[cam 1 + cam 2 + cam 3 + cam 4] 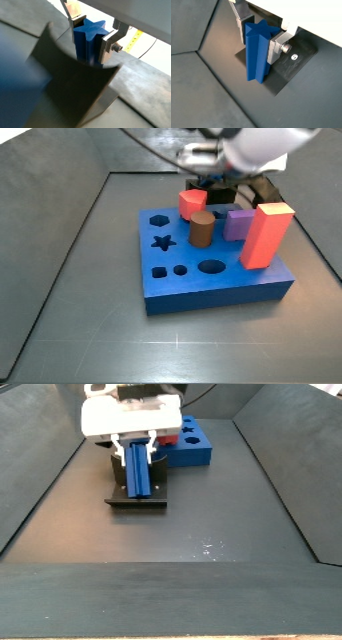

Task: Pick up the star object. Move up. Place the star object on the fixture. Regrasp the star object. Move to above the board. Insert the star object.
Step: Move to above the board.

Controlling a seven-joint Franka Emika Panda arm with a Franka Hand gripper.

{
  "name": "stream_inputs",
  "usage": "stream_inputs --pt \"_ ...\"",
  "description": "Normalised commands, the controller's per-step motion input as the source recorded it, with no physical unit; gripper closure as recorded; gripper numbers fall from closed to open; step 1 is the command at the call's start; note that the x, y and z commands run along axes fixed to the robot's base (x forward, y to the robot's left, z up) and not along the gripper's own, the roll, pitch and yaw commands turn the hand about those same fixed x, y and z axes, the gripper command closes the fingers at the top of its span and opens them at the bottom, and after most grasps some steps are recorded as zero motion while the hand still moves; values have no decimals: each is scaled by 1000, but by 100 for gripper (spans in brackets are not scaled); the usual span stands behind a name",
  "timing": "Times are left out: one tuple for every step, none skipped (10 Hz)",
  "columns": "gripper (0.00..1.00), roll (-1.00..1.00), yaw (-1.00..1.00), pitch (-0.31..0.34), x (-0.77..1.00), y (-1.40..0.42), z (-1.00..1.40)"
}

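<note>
The star object (89,37) (256,50), a long dark-blue bar with a star-shaped end, sits between my gripper's silver fingers in both wrist views. My gripper (91,41) (258,38) is shut on it near its upper end, one finger pressed to each side. In a side view the bar (138,469) hangs down from the gripper (138,444), its lower end at the fixture (134,502). The fixture's dark upright (73,85) rises right beside the bar, and its base plate (296,70) lies under it. The board (214,290) (201,446) lies beside the fixture, its star-shaped hole (163,242) open.
On the board stand a tall red block (267,233), a purple block (238,224), a brown cylinder (201,229) and a red peg (193,202). Sloping dark walls (40,494) enclose the floor on both sides.
</note>
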Motion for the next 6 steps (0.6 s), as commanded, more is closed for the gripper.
stream_inputs --pt "100 -137 -64 169 -11 237 1000" --pt "100 -124 5 175 -12 227 1000" --pt "100 -105 40 172 -13 219 1000" --pt "100 -81 71 159 -13 208 1000" --pt "100 -61 97 128 -14 195 1000" --pt "100 -55 109 102 -15 186 1000"
